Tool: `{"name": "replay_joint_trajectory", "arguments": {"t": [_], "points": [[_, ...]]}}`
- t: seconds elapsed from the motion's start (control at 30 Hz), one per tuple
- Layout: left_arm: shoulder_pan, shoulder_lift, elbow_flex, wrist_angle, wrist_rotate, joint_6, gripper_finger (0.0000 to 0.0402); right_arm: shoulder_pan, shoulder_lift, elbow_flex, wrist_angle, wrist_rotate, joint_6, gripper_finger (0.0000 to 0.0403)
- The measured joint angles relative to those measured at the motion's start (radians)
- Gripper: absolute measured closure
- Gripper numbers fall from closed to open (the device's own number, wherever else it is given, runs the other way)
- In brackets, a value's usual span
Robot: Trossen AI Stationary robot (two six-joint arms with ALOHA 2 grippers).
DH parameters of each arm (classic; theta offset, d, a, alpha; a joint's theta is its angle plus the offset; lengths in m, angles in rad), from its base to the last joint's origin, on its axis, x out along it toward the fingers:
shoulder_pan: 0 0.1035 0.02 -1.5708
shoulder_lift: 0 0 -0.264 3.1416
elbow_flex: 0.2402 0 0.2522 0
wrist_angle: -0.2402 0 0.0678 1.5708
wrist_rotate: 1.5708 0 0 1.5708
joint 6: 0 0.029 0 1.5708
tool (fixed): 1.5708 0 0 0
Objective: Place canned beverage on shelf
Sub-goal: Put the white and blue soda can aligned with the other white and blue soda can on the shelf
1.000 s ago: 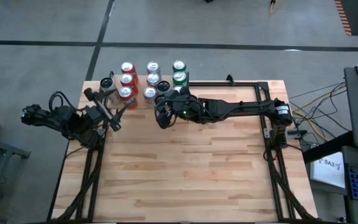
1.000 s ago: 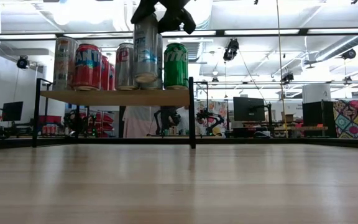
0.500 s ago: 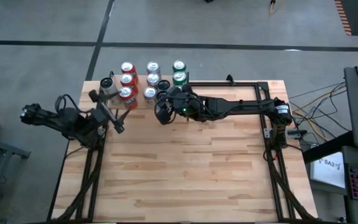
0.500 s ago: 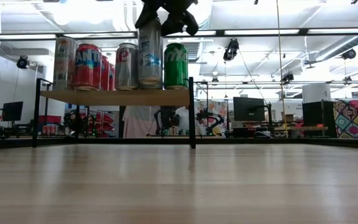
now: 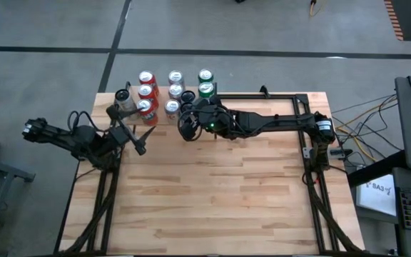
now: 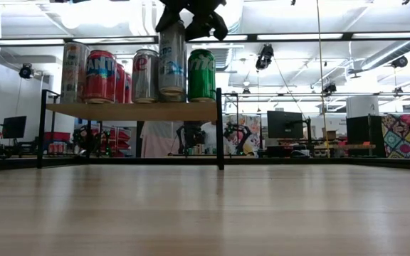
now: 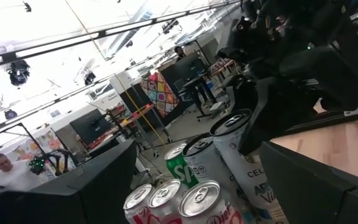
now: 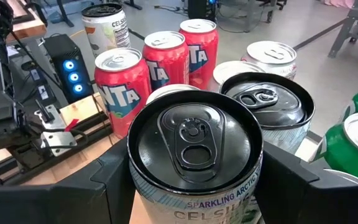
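Gripping can (image 8: pixel 194 155), right pincer (image 8: pixel 194 186)

Tall slim silver-and-pale-blue beverage can with a black lid (image 8: pixel 194 146), upright at the front edge of a small light-wood shelf with thin black metal posts (image 6: pixel 130 111), beside other upright cans.

Bright overhead strip lights, ceiling glare, blurred tabletop (image 6: pixel 205 213)
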Motion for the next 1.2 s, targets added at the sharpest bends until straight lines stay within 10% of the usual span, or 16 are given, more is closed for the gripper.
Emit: {"name": "replay_joint_trajectory", "arguments": {"t": [0.9,1.2], "points": [[0.0,0.178,-0.02,-0.071,0.187,-0.378,0.0074,-0.016,0.001,-0.013,0.031,0.0,-0.019,0.0166],[0.0,0.31,-0.12,0.128,0.217,-0.506,0.0122,-0.024,0.001,-0.016,0.038,0.002,-0.027,0.0166]]}}
